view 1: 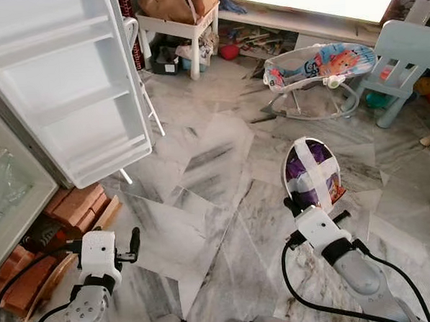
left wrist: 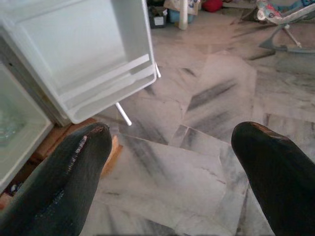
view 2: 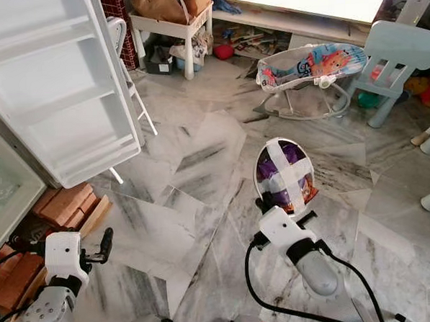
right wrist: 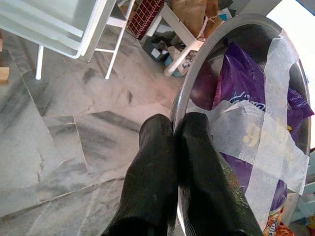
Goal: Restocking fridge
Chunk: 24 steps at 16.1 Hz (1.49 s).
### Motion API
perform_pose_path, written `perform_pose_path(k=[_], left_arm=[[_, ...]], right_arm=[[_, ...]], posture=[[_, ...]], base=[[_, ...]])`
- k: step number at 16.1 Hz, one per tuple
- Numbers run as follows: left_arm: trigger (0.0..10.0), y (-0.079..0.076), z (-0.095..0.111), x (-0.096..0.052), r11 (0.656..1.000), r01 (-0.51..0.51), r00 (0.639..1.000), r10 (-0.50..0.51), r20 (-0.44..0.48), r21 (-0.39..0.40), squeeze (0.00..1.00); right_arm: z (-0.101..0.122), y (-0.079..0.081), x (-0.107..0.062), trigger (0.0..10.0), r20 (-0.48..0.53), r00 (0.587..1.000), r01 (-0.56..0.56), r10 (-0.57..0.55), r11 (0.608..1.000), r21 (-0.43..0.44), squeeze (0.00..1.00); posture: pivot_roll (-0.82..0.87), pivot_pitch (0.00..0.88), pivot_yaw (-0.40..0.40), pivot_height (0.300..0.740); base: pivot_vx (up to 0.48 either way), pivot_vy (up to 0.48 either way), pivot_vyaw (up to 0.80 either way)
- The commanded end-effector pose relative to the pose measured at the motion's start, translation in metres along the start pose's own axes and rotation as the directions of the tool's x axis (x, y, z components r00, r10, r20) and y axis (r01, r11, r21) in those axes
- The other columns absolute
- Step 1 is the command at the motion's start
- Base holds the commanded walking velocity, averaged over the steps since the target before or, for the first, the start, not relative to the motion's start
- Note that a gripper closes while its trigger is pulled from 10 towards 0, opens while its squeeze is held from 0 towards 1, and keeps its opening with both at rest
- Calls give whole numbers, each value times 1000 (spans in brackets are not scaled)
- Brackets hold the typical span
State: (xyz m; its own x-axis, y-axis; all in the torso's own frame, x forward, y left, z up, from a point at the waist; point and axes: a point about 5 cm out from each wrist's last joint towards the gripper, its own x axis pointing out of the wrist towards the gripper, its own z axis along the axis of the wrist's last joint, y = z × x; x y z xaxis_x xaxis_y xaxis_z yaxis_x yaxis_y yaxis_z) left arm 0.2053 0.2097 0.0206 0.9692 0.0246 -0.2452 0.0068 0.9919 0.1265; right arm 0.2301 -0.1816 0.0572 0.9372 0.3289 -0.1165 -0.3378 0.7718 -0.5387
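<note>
Above the marble floor (view 1: 222,160), right gripper (right wrist: 176,129) pinches one taped bowl (view 1: 311,172); left gripper (left wrist: 170,142) gapes.

A lived-in family home is indicated by an open fridge door (view 1: 67,89), marble floor (view 1: 217,204), baby bouncer (view 1: 318,65) and child's chair (view 1: 404,54).

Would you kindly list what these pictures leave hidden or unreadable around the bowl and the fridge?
- Purple snack packets' print: in the right wrist view, white tape strips cross the round metal bowl and cover the lettering.
- White fridge door: its top is cut off by the eye views' upper edge.
- Fridge interior: cut off by the left edge; contents behind frosted plastic are unclear.
- Right gripper: the fingers hide the bowl rim they pinch.
</note>
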Motion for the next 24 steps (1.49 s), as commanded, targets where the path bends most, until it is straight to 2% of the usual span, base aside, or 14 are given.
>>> perform_pose_path(k=[1,6,8,9,11,14,16,19,20,24], left_arm=[[10000,2,2,1,1000,-5,1000,5,7,4,0],[10000,7,5,6,1000,-16,1000,16,13,14,0],[10000,9,5,6,1000,-23,1000,23,15,15,0],[10000,9,6,6,1000,-24,1000,23,17,15,0],[10000,9,7,7,1000,-22,1000,22,19,15,0],[10000,7,9,9,1000,-16,1000,16,24,13,0],[10000,7,10,10,1000,-17,999,17,28,10,0],[10000,8,13,13,1000,-22,999,22,38,6,0],[10000,8,14,15,1000,-24,999,24,42,4,0],[10000,6,16,17,1000,-19,999,19,47,2,0]], right_arm=[[4,-8,2,10000,25,999,27,-27,999,-18,0],[4,-7,4,10000,23,999,40,-40,999,-7,0],[-1,-12,3,10000,-19,993,120,-119,986,120,0],[-3,-14,2,10000,-37,989,144,-140,977,156,0],[-4,-14,2,10000,-39,990,142,-138,979,144,0],[-6,-15,3,10000,-49,986,169,-162,968,188,0],[-5,-17,5,10000,-56,981,193,-185,948,251,0],[-2,-21,9,10000,-80,966,256,-246,868,426,0],[0,-24,12,10000,-92,957,282,-274,822,495,0],[1,-23,14,10000,-80,961,268,-263,834,482,0]], posture=[[50,60,-59,740],[47,62,-56,740],[47,64,-55,740],[47,67,-52,740],[46,67,-51,740],[46,68,-48,740],[46,69,-47,740],[49,71,-45,740],[50,72,-42,740],[48,73,-41,740]], base=[[0,0,0],[0,0,0],[0,0,0],[0,0,0],[0,0,0],[0,0,0],[0,0,0],[0,0,0],[0,0,0],[0,0,0]])
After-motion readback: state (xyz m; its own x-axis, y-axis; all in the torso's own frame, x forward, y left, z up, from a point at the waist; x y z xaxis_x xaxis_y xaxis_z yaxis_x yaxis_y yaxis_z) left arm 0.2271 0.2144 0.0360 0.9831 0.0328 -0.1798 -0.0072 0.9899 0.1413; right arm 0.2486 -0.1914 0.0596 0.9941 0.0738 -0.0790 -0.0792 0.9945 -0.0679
